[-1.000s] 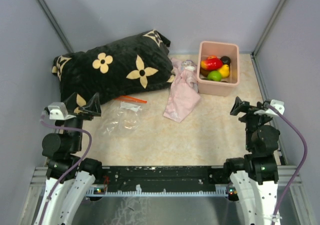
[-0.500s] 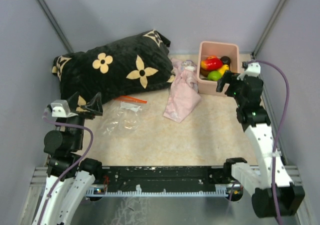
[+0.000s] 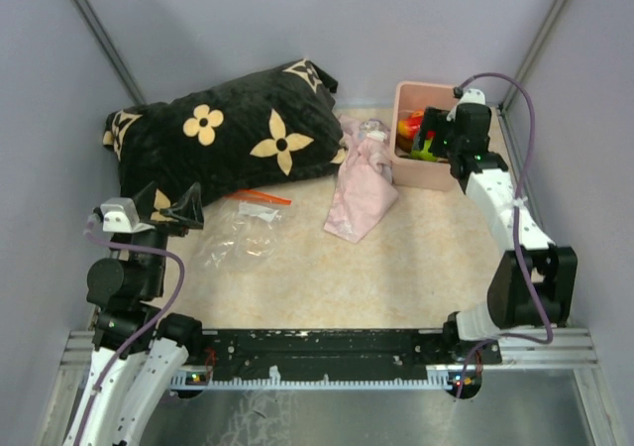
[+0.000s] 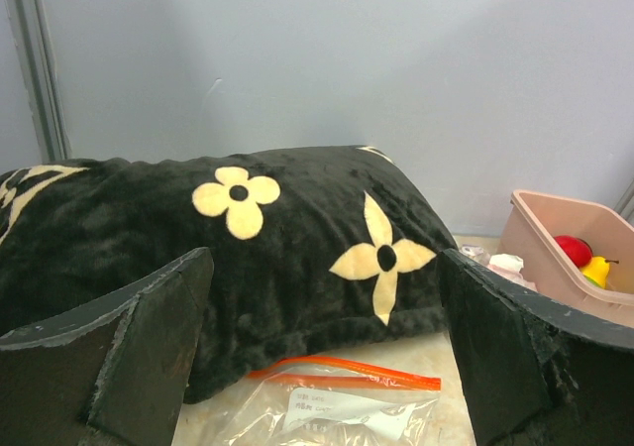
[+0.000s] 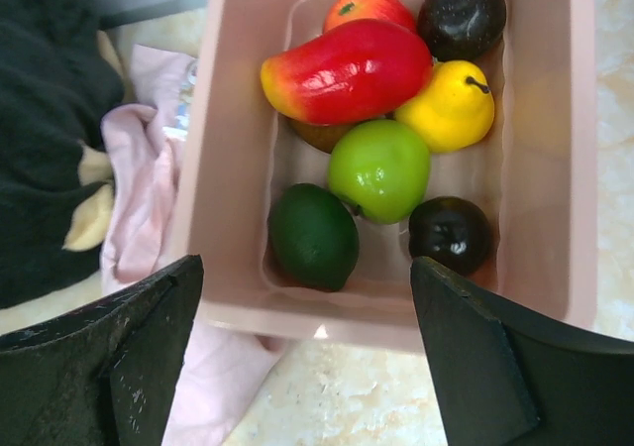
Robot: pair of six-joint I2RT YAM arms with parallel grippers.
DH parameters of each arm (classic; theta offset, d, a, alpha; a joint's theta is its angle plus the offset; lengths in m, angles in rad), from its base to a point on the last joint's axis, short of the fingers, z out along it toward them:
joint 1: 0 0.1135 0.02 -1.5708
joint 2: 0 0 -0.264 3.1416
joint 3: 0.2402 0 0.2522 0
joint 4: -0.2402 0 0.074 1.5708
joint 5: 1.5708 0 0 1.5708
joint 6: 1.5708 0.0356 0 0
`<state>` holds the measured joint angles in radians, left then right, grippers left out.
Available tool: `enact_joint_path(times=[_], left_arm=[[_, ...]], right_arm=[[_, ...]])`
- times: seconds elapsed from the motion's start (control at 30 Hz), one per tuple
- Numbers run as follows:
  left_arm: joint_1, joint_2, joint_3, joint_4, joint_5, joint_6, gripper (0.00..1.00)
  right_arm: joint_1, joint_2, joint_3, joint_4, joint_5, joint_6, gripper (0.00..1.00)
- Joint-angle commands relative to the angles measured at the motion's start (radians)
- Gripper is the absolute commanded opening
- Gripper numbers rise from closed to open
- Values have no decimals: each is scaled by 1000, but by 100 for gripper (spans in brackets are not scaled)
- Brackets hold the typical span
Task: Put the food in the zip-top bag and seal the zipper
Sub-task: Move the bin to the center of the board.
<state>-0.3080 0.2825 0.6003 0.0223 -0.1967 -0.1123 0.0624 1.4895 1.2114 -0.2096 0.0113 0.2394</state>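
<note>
- The right gripper (image 3: 436,135) hangs over the bin (image 3: 426,175) at the upper right of the top view. Its jaws are spread wide and pinch nothing.
- In the right wrist view its fingers (image 5: 109,357) fill the two lower corners, with the bin between and beyond them.
- The food (image 5: 379,168) all lies in the bin, well apart from the bag (image 3: 241,236).
- A long red-and-yellow fruit (image 5: 347,69) lies across the top of the pile, with a red fruit (image 5: 369,3) behind it.
- A dark brown fruit (image 5: 462,15) sits at the upper right and a yellow fruit (image 5: 446,104) just below it.
- A lime fruit (image 5: 381,183) is in the middle. A dark green fruit (image 5: 312,236) is at the lower left and a second dark fruit (image 5: 451,233) at the lower right.
- The left gripper (image 3: 168,206) is at the lower left of the top view. Its jaws are spread and empty, and it faces the pillow (image 3: 228,134).
- The bag lies flat on the table (image 3: 416,258), left of centre and just below the pillow's near edge. A pale printed slip shows through it.
- The zipper (image 4: 347,375) runs along the bag's far edge, beside the pillow. Its two orange lines part toward the left, but I cannot tell whether it is sealed.
- A pink cloth (image 3: 359,183) lies crumpled between the pillow and the bin, touching the bin's left wall.
</note>
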Motion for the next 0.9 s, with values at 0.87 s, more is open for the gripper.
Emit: enact_joint_path(times=[0.87], left_arm=[[-20,25,7,4,52,-18,100]], right_arm=[[-13,-204,-198,-289,174,54,89]])
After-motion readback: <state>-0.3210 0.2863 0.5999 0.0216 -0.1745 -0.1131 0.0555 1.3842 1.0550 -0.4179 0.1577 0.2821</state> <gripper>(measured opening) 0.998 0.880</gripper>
